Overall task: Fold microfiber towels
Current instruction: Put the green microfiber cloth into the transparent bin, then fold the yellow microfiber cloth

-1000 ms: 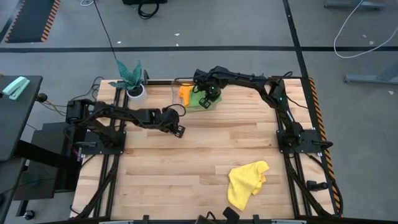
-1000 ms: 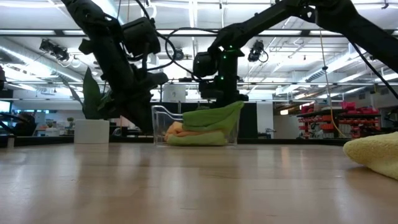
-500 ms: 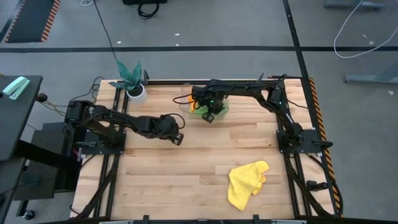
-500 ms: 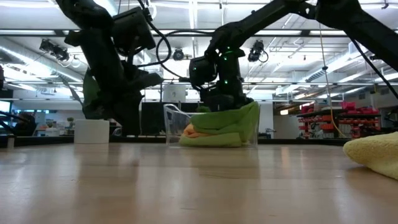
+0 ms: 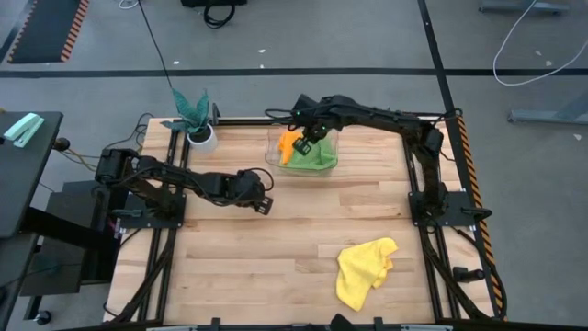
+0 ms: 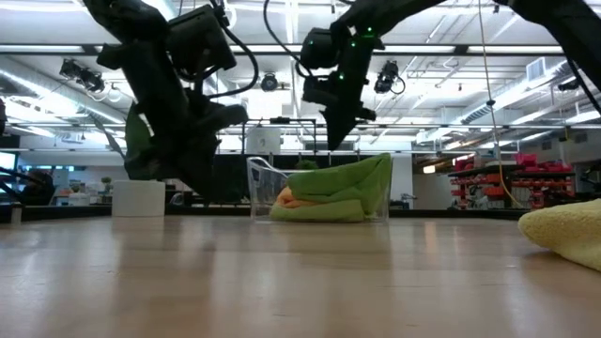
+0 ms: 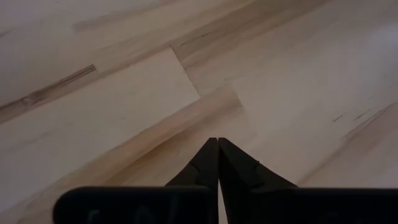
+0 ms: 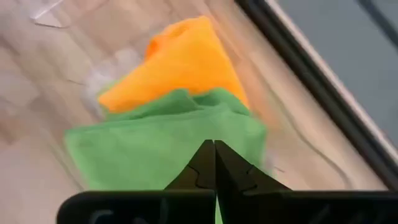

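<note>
The right hand point(image 5: 305, 134) hangs above the clear bin point(image 5: 276, 152) at the back of the surface point(image 5: 276, 248). Its fingers are pinched together and hold nothing. The orange towel point(image 5: 290, 144) and a green towel point(image 5: 317, 154) sit bunched in the bin. The yellow towel point(image 5: 364, 269) lies crumpled near the front, well apart. The left hand point(image 5: 264, 199) waits low over bare wood, pinched together and empty too.

If the right hand dips in with fingers together, it may just poke the towels. It could also bump the bin and slide it.
</note>
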You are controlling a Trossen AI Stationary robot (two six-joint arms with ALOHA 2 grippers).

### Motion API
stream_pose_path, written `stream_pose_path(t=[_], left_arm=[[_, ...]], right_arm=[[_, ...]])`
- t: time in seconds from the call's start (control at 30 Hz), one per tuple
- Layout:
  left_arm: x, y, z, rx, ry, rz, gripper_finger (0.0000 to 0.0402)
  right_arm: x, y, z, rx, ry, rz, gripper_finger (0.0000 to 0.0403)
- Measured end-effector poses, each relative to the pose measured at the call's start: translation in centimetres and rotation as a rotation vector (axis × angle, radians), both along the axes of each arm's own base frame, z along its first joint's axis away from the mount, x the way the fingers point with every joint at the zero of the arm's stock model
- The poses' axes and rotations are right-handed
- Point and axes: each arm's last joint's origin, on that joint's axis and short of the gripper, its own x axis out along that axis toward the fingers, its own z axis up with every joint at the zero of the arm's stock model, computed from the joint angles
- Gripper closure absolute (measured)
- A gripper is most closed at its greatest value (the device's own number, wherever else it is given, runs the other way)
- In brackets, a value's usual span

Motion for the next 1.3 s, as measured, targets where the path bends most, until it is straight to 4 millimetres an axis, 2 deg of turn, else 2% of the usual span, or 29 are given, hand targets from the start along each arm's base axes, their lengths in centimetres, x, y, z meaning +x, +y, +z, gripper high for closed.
stream_pose_path(t=[0.07, 0.37, 0.53, 0.7, 0.8, 0.97, 1.13, 1.3], left_arm=[[0.1, 0.1, 0.0, 0.002, -0.009, 0.003, 0.0391], [0.4, -0.2, 0.2, -0.002, -0.046, -0.002, 0.0374], [0.4, -0.5, 0.2, -0.002, -0.052, -0.012, 0.0378], [0.4, -0.5, 0.2, 0.020, -0.050, -0.010, 0.0387], [0.4, -0.5, 0.3, 0.033, -0.050, -0.003, 0.0389], [0.4, -1.0, 0.3, 0.039, -0.046, -0.035, 0.0382], [0.4, -2.1, 0.3, 0.044, -0.046, -0.085, 0.0375], [0.4, -2.8, 0.3, 0.060, -0.052, -0.116, 0.0381]], right_arm=[[0.2, -0.2, -0.1, 0.018, -0.025, 0.006, 0.0401], [1.5, -0.7, -3.7, 0.091, 0.028, 0.027, 0.0401], [1.7, -1.5, -5.3, 0.123, 0.047, 0.009, 0.0401], [2.0, -2.0, -5.5, 0.116, 0.015, 0.012, 0.0401], [1.6, -1.9, -4.4, 0.108, -0.005, 0.014, 0.0400], [0.0, -1.0, -0.4, 0.083, -0.056, 0.021, 0.0391], [-2.8, 0.8, 5.2, 0.039, -0.154, 0.023, 0.0387], [-6.2, 3.5, 10.4, 0.018, -0.274, -0.024, 0.0390]])
